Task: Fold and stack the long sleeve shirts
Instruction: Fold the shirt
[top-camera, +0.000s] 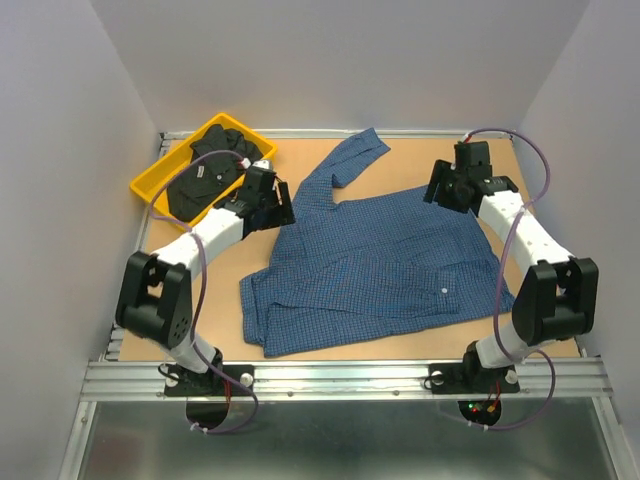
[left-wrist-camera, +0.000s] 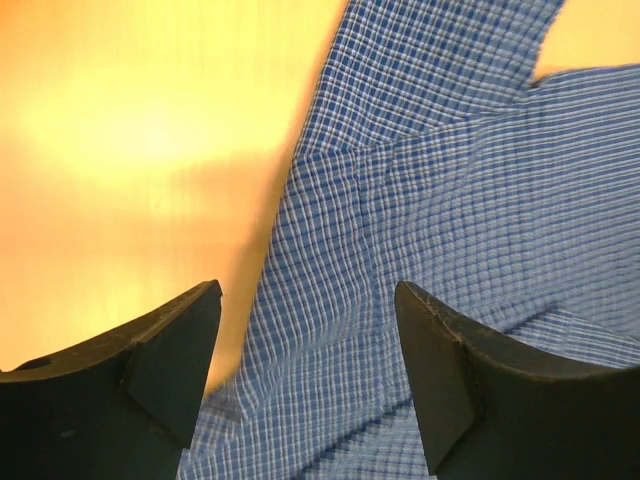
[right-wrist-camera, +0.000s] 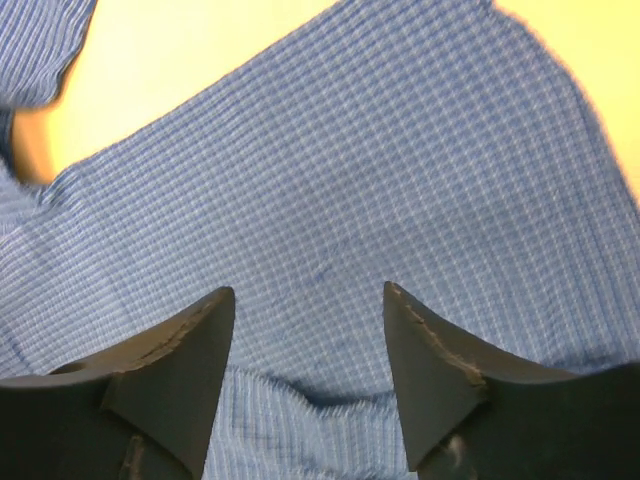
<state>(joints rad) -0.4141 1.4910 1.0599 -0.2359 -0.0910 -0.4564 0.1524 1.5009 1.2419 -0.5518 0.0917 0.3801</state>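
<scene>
On table (top-camera: 430, 150) centre, blue checked shirt (top-camera: 380, 265) lies spread; left gripper (left-wrist-camera: 305, 300), right gripper (right-wrist-camera: 310, 295) hover above it, jaws apart, holding nothing.

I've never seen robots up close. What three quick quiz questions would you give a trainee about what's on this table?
1. True or false: the blue checked shirt lies spread out on the table.
2. Where is the black shirt? A) in the yellow tray B) under the blue one C) held up by the right arm
3. Fill in: the left fingers and the right fingers both stand ____ over blue cloth.
Key: 1 true; 2 A; 3 open.
</scene>
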